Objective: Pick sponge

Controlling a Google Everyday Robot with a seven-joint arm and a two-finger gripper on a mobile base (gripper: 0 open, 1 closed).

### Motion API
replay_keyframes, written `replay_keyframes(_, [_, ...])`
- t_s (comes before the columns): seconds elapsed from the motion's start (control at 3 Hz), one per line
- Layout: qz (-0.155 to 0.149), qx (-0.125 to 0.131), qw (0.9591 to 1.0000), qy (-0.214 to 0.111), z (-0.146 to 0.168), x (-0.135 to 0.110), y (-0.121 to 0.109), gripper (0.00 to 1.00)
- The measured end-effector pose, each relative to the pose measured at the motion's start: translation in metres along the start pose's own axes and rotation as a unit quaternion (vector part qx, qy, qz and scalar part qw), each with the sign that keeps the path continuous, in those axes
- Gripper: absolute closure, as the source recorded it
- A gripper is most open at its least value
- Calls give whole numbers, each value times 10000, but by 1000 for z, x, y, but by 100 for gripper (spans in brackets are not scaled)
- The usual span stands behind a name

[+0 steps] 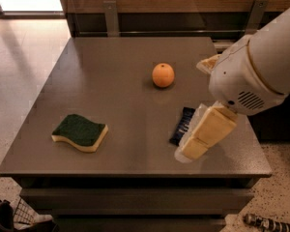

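The sponge (80,131), dark green on top with pale yellow foam below and wavy edges, lies flat on the front left of the grey table (111,81). My gripper (195,109) hangs over the right side of the table, far to the right of the sponge. It is open and empty. One tan finger (206,132) points down-left over a dark packet. The other tan finger (206,64) peeks out behind the white wrist (251,76).
An orange (163,75) sits mid-table toward the back. A dark blue packet (181,124) lies to the right, partly hidden by my finger. A wooden wall with metal brackets runs behind the table. Floor lies to the left and front.
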State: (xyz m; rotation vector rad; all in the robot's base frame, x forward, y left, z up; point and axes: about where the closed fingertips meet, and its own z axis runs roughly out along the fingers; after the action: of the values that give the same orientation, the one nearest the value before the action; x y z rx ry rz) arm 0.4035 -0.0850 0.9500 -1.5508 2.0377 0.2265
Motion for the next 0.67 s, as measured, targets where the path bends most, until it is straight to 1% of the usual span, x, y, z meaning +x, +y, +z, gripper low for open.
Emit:
replay_keyframes(0.33, [358, -290, 9937, -1022, 69, -18, 21, 0])
replay_keyframes(0.67, [584, -277, 9832, -1705, 97, -35, 25, 0])
